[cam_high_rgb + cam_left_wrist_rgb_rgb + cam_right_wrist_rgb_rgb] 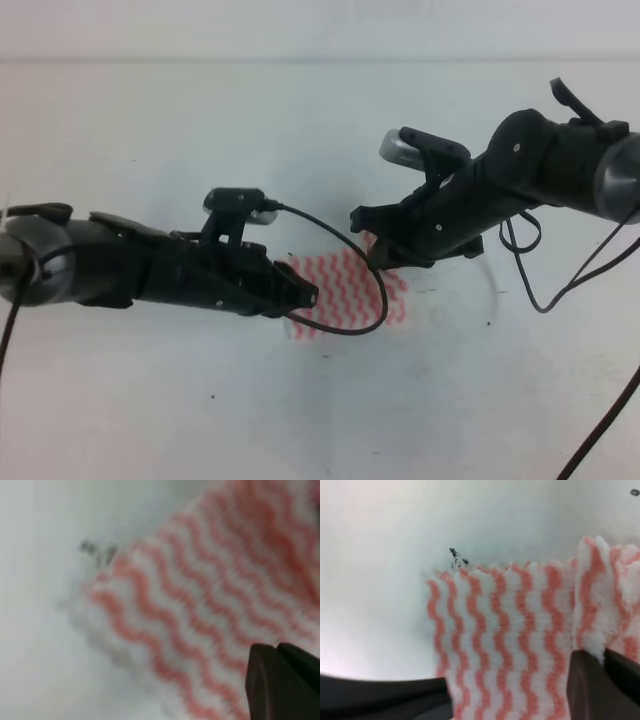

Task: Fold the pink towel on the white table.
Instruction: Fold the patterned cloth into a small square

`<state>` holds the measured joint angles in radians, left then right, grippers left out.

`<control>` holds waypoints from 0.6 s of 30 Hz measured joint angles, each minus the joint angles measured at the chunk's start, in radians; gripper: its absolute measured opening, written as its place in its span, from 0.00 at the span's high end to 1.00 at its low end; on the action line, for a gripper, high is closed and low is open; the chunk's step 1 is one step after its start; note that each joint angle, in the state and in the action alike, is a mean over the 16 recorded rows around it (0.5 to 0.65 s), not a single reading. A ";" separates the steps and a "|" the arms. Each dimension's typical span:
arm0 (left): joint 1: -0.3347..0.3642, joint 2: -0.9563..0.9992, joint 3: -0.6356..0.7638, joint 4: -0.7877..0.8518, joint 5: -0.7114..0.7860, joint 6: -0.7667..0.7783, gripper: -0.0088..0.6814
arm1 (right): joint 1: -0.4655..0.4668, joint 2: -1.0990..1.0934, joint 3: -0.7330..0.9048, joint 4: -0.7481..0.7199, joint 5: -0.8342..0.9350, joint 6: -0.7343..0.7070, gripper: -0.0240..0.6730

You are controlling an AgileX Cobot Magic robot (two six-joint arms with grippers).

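The pink towel (345,287) lies small and partly bunched on the white table (150,400), between my two arms. My left gripper (308,296) sits low at the towel's left edge. In the left wrist view its dark fingers (280,680) are pressed together against the blurred striped cloth (200,610). At the towel's upper right corner my right gripper (375,252) is shut on it. The right wrist view shows a raised fold (592,595) of the towel pinched between that gripper's fingers (585,685), while the rest of the towel (495,645) lies flat.
A black cable (350,328) loops from the left arm across the towel's front edge. More cables (600,270) hang off the right arm at the right. A small dark smudge (456,557) marks the table just beyond the towel's far edge.
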<state>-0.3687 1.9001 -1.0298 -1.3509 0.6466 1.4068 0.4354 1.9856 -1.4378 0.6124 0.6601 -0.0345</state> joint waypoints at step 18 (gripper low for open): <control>0.000 0.006 -0.001 0.118 0.016 -0.061 0.99 | 0.000 0.000 0.000 -0.002 0.006 0.000 0.99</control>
<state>-0.3688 1.9057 -1.0306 -1.2332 0.6629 1.3459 0.4354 1.9852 -1.4381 0.6101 0.6664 -0.0349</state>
